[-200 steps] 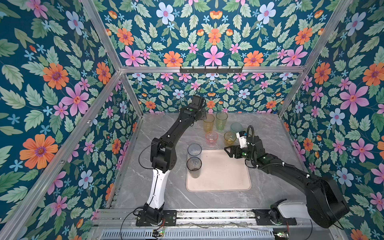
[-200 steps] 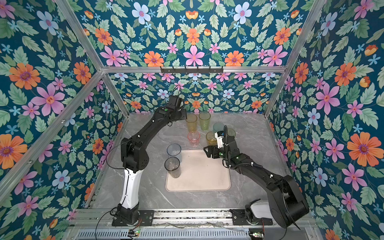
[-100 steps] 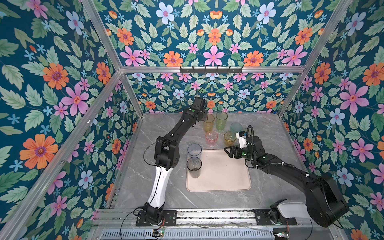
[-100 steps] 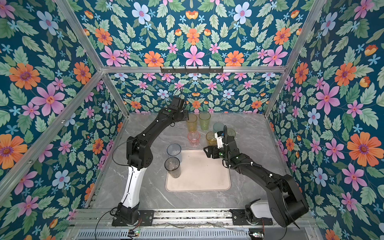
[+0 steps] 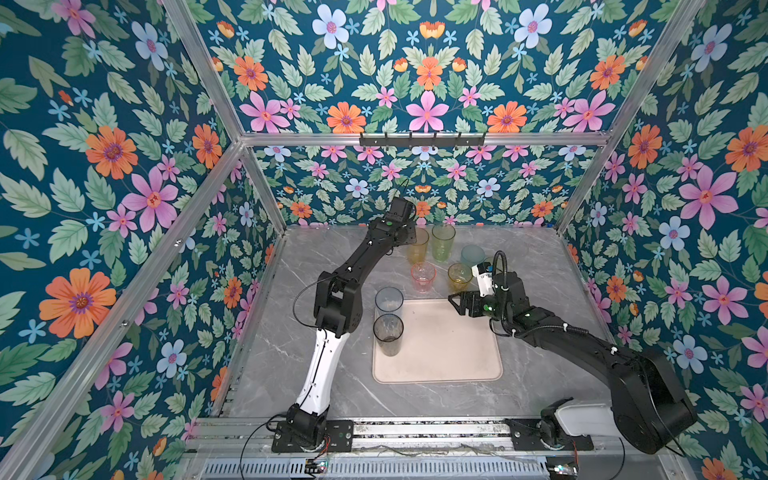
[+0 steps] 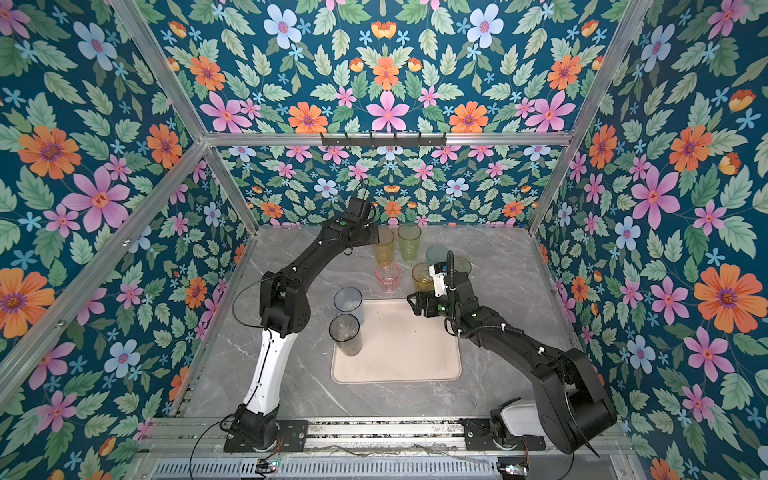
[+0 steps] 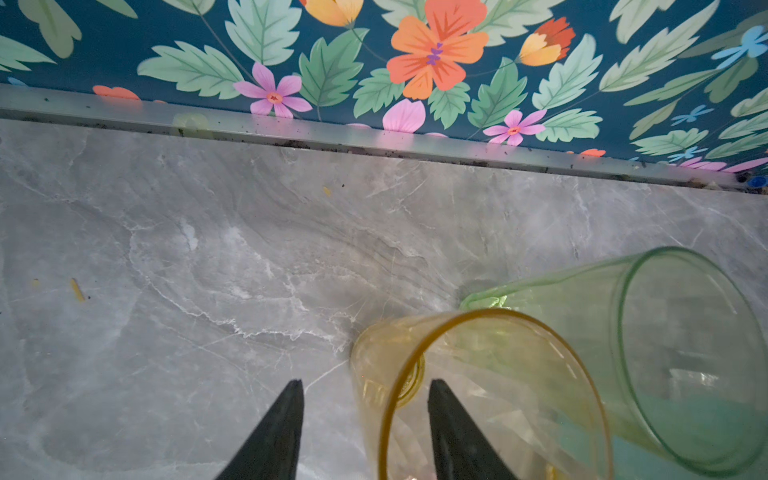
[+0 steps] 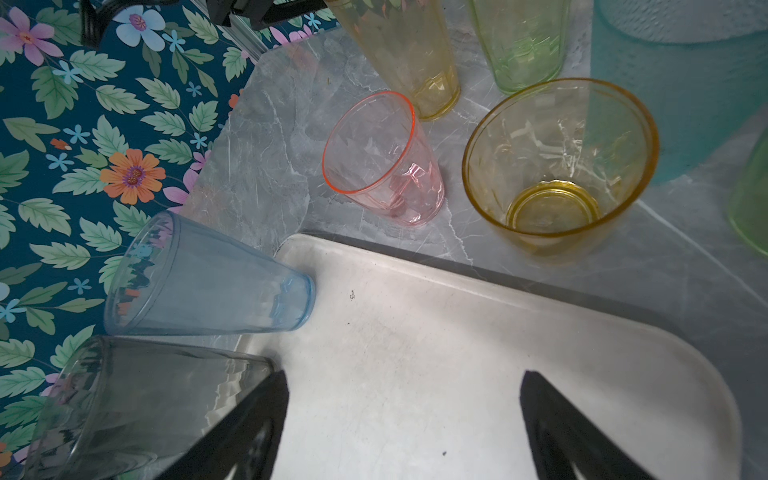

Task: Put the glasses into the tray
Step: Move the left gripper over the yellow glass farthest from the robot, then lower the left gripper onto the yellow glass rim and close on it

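The left gripper (image 7: 365,382) has its jaws apart over the rim of the tall yellow glass (image 7: 498,353) — one finger (image 7: 274,436) is outside, the other inside, with the glass wall between them and a gap beside the outside finger. The tall green glass (image 7: 685,353) stands just past the inside finger. The right gripper (image 8: 404,374) is spread wide and holds nothing — only bare tray (image 8: 415,316) shows between its jaws. The grey glass (image 8: 145,395) is right by one finger, the blue glass (image 8: 208,282) next to it at the tray's corner. Past the fingertips, off the tray, stand the pink glass (image 8: 382,162) and the short yellow glass (image 8: 557,166).
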Motion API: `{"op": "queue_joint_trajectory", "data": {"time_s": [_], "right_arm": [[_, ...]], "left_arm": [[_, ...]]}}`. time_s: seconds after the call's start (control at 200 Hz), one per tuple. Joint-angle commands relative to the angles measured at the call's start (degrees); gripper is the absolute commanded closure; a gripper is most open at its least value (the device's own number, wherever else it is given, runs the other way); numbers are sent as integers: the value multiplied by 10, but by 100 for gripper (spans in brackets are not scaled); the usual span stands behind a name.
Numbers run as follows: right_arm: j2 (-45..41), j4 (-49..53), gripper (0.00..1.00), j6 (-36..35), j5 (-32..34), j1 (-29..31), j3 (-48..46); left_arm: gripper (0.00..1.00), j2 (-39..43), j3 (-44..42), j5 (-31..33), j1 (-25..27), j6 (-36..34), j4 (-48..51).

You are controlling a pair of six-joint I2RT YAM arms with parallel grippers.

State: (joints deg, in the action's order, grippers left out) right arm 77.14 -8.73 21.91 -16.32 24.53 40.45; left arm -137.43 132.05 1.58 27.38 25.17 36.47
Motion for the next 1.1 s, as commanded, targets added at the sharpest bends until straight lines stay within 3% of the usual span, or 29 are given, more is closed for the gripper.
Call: {"op": "queue_joint_trajectory", "data": {"time_s": [0.0, 0.22, 0.735, 1.095], "right_arm": [[1, 2, 11, -2, 0, 1, 6], [1, 2, 11, -2, 0, 0, 6], [1, 5, 11, -3, 0, 1, 8], [2, 7, 11, -3, 1, 1, 9]], "left_arm": [[51, -3, 2, -3, 0, 1, -2], [58, -12, 2, -8, 0, 5, -8], [88, -5, -3, -16, 0, -1, -7], [96, 11, -12, -10, -3, -5, 1]]}}
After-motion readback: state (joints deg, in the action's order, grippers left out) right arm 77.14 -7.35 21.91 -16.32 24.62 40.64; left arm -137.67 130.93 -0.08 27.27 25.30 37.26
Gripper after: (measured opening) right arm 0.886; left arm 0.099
